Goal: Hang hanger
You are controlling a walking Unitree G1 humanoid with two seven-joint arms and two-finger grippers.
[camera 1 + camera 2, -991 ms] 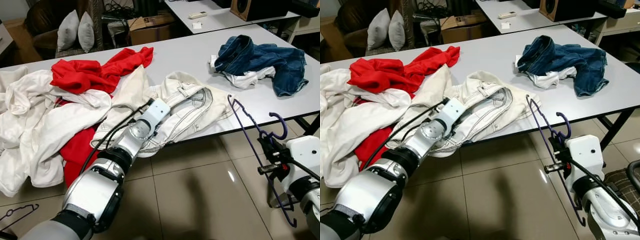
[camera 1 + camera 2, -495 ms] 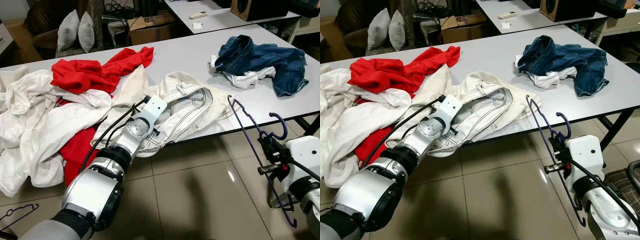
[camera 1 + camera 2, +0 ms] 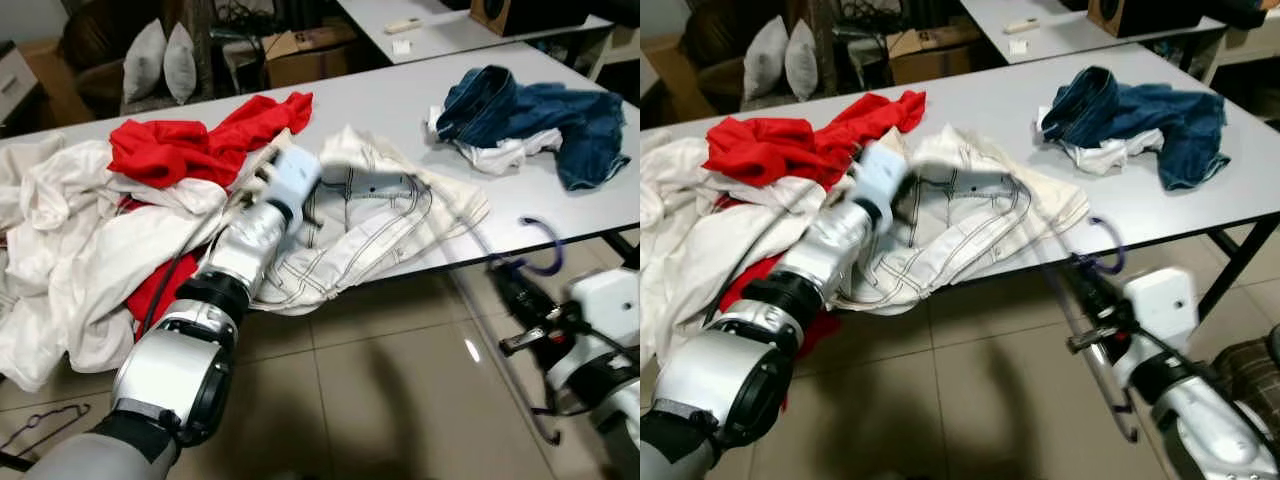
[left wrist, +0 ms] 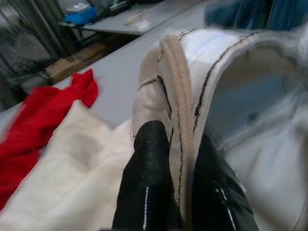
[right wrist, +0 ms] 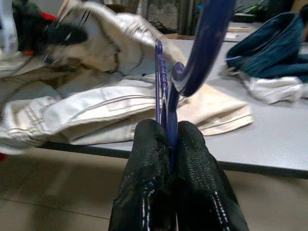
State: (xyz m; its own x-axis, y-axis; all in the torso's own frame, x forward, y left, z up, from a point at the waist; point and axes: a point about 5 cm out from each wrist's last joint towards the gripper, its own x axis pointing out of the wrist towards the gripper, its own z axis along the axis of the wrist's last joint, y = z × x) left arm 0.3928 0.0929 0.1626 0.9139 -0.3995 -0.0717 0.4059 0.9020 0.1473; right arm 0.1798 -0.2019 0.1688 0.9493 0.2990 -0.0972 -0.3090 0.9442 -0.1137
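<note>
With the left gripper (image 4: 180,192) pinching the cream jacket (image 3: 385,215) collar and the right gripper (image 5: 169,144) clamped on the purple hanger (image 5: 192,57), the next move is probably threading the hanger into the neck.

long grey table (image 3: 400,100) spans frame | cream stitched jacket (image 3: 370,215) centre, on table | red garment (image 3: 190,145) upper left of it | blue denim jeans (image 3: 540,115) upper right | purple plastic hanger (image 3: 1105,250) lower right, before table edge

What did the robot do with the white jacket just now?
The left gripper, shut on the jacket edge, lifted it and pulled it toward the red cloth. The right gripper moved the purple hanger closer to the table. The jeans stayed put.
</note>
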